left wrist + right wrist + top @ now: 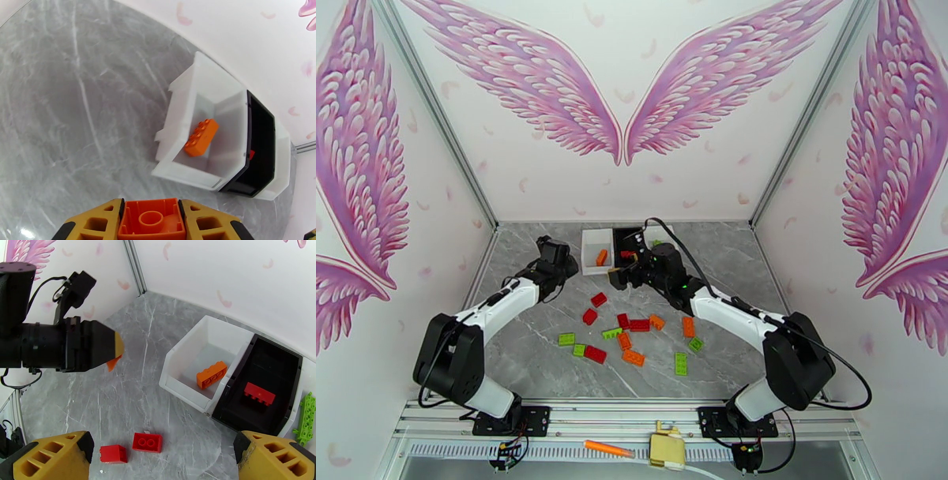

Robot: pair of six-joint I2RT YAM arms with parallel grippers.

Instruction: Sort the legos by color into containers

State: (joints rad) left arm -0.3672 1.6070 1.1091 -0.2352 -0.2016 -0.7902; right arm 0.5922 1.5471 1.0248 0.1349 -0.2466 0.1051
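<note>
My left gripper (152, 227) is shut on an orange lego (151, 221), held above the table left of the bins; it appears in the top view (566, 266) too. The left white bin (179, 118) holds one orange brick (201, 137). A red brick (258, 393) lies in the black bin (284, 362). In the right white bin (664, 232) sits a green brick (306, 418). My right gripper (162, 455) hangs open just in front of the bins, above two red bricks (147, 442). Several red, orange and green legos (633, 358) lie scattered mid-table.
An orange marker pen (608, 449) and a beige block (667, 450) lie on the rail in front of the arm bases. Pink-winged walls close in the table on three sides. The two grippers are close together near the bins.
</note>
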